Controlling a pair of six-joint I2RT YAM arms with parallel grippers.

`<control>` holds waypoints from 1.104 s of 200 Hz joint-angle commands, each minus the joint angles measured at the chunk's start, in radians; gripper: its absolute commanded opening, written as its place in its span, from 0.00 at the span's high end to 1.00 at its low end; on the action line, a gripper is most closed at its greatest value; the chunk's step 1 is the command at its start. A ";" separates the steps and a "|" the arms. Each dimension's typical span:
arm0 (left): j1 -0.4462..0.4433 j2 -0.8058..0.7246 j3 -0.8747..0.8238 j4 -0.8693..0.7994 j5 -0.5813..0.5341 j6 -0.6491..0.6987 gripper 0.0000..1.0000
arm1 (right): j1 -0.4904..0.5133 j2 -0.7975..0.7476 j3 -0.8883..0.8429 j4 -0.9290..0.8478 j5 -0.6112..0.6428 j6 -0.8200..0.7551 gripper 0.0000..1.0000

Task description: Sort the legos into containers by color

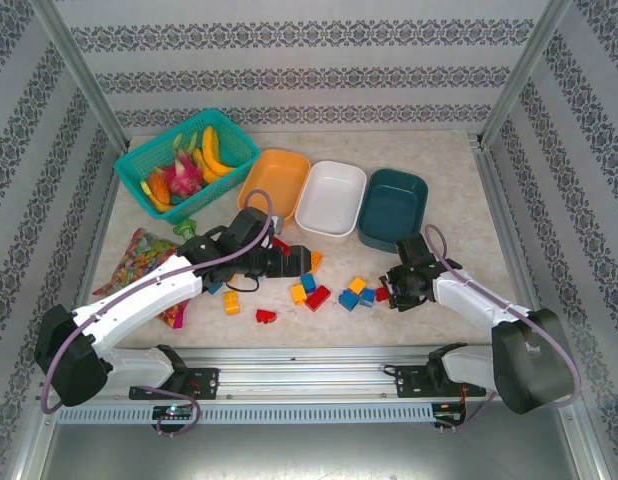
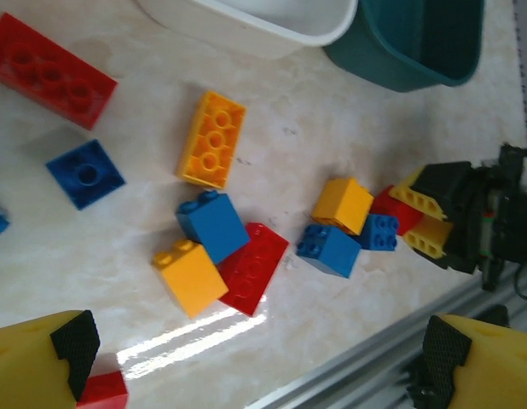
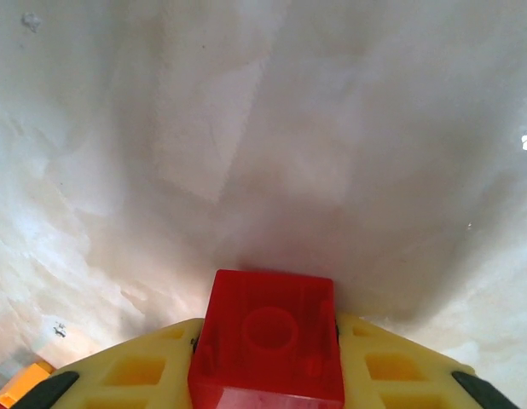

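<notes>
Two jaws on our right arm clamp a red brick (image 3: 268,341) close to the bench (image 3: 246,128); our left jaws stand wide and empty over the loose legos (image 2: 214,223). We should lift straight up, clear of the neighbouring blue brick (image 2: 379,232), before carrying it to one of the containers (image 1: 332,200).

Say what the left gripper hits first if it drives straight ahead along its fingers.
Probably the central red brick, straight ahead of the open left gripper; depth is unclear, so the table might come first.
</notes>
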 commanded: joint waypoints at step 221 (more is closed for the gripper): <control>0.248 0.284 0.455 -0.113 -0.036 -0.063 0.01 | -0.197 0.874 1.089 -0.286 0.038 -0.510 0.79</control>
